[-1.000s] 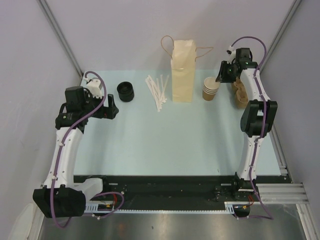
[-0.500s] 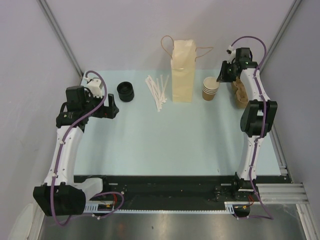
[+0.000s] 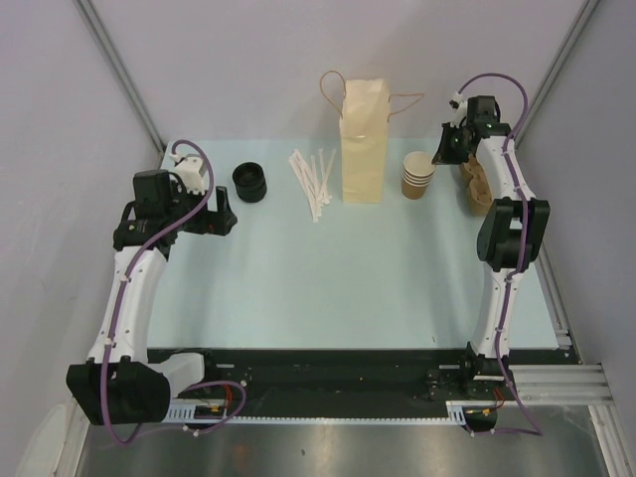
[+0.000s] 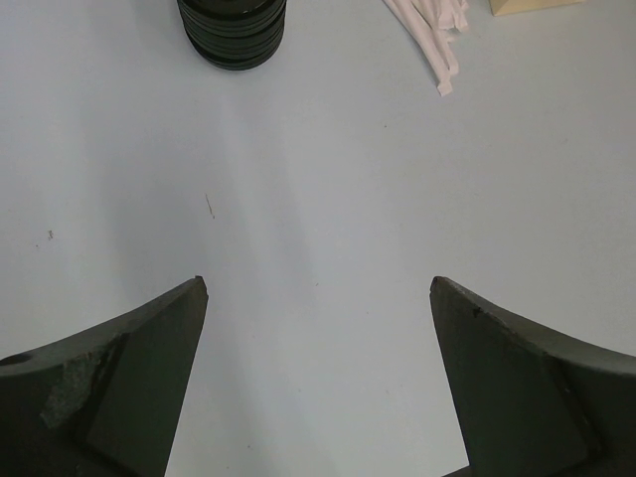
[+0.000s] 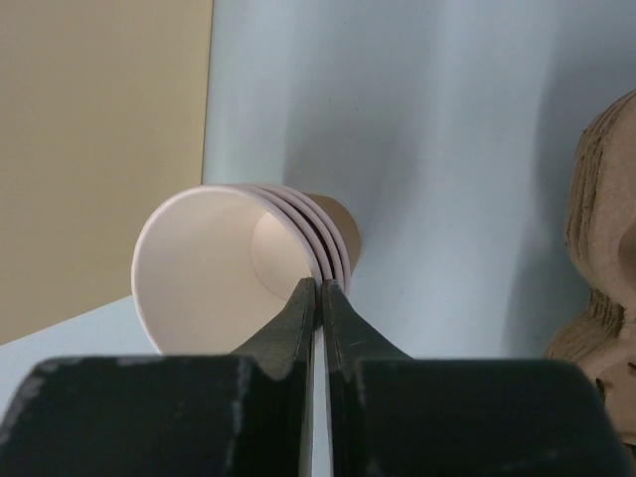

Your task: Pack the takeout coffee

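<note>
My right hand (image 5: 320, 290) is at the far right of the desk (image 3: 328, 278), clenched on the stack of paper cups (image 5: 199, 268). One finger is inside the top cup's mouth and one outside, with its thin white rim nipped between them. The cups are lidless and nested, and they stand upright on the desk. Just left of them stands the tall paper bag (image 3: 363, 139), upright, handles up. On the other side sits a stack of brown cardboard carriers (image 5: 601, 229), near the cups but apart. Over on the left, my left hand (image 4: 318, 283) is released, fingers spread wide above bare desk. Ahead of it is the stack of black lids (image 4: 232, 30), and the white wrapped straws (image 3: 313, 182) lie between lids and bag. As for the takeout coffee, lidded and ready, I cannot tell where it is from these views.
</note>
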You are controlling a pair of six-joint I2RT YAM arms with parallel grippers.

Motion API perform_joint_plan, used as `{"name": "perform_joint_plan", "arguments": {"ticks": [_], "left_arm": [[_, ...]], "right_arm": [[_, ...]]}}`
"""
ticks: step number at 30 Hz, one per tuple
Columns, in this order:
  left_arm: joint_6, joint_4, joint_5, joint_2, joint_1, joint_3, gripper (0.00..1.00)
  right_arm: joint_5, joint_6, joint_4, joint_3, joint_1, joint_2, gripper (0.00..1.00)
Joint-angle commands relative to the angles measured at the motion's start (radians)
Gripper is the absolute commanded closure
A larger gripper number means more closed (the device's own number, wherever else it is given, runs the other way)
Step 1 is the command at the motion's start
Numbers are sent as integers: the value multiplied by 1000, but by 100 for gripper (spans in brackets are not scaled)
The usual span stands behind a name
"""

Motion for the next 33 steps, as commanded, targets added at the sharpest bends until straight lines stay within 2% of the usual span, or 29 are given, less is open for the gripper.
{"name": "perform_joint_plan", "arguments": {"ticks": [1, 13, 25, 33], "left_arm": [[-13, 30, 8, -8, 0, 14, 0], [-14, 28, 14, -14, 0, 9, 0], [-14, 25, 17, -15, -1, 14, 0], [-14, 11, 45, -11, 0, 35, 1]], "right_arm": [[-5, 6, 0, 39, 0, -6, 99], [-85, 32, 11, 18, -21, -132, 100], [-143, 54, 14, 4, -47, -149, 100], [-252, 106, 28, 13, -105, -287, 100]]}}
